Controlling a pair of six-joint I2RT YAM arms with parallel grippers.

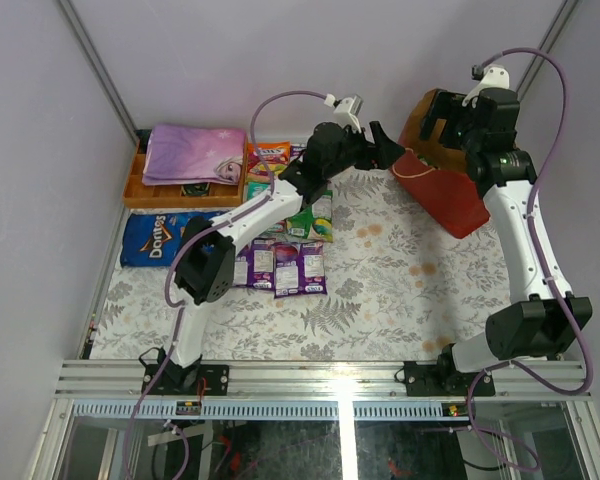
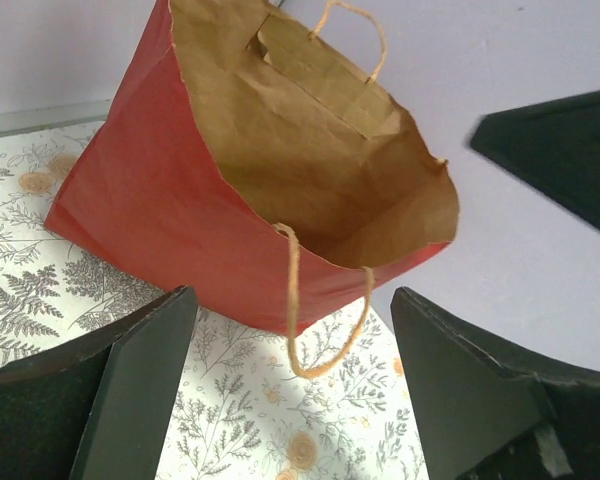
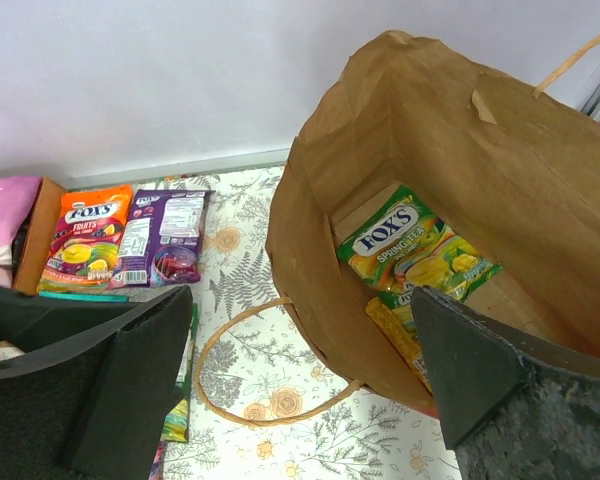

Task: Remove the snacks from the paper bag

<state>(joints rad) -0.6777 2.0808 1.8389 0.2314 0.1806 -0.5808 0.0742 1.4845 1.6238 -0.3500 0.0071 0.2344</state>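
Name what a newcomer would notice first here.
The red paper bag sits at the far right, its mouth open; the right wrist view shows a green Fox's packet inside it. Left of centre, purple and green packets lie in a cluster on the fern-print table cover.

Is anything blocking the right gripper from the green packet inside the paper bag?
Nothing visible. The right gripper is open and faces the paper bag's gaping mouth. The green packet lies uncovered inside, atop a yellow packet.
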